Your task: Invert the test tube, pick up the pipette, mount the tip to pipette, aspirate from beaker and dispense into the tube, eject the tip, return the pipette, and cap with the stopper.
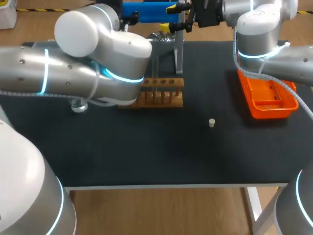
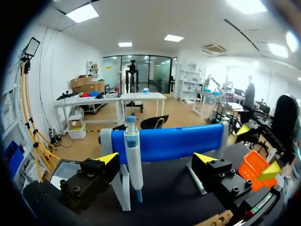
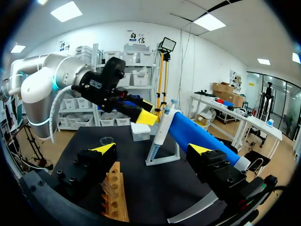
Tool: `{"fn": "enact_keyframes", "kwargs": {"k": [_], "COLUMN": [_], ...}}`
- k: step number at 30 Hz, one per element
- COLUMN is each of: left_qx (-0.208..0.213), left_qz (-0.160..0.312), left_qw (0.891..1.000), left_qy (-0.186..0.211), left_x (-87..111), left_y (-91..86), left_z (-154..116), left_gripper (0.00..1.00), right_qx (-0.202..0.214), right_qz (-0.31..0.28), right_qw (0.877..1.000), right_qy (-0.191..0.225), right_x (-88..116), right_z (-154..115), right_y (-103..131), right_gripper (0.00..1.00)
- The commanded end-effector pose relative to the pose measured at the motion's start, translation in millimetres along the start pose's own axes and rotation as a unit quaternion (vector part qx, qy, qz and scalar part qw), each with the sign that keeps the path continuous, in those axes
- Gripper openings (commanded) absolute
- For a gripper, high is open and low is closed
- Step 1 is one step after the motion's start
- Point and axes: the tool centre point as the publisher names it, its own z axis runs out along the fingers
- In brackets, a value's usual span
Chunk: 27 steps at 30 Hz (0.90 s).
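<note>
Hanging upright on its stand, the pipette is just ahead of the left gripper, fingers apart, not touching it. Right gripper, also spread and empty, is farther from the stand. Judged: left arm is nearer.

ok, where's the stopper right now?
Head view: the stopper sits alone on the black table, right of centre, between the wooden rack and the orange tray, slightly nearer the robot than both.
</note>
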Motion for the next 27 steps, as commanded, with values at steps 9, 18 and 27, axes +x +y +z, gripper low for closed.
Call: {"fn": "enact_keyframes", "kwargs": {"k": [9, 18, 27], "left_qx": [-0.033, 0.011, 0.032], "left_qz": [0.019, 0.105, 0.162], "left_qw": [0.993, 0.952, 0.894], "left_qy": [0.11, 0.286, 0.416], "left_x": [6.0, 15.9, 34.2], "left_y": [35.5, 54.3, 69.3], "left_z": [-89, -131, -144], "left_gripper": [1.0, 1.0, 1.0], "right_qx": [0.001, 0.001, 0.001], "right_qz": [0.0, 0.0, 0.0], "right_qw": [1.0, 1.0, 1.0], "right_qy": [0.001, 0.001, 0.001], "right_x": [0, 0, 0], "right_z": [-1, -1, -1], "right_y": [0, 0, 0], "right_gripper": [1.0, 1.0, 1.0]}}
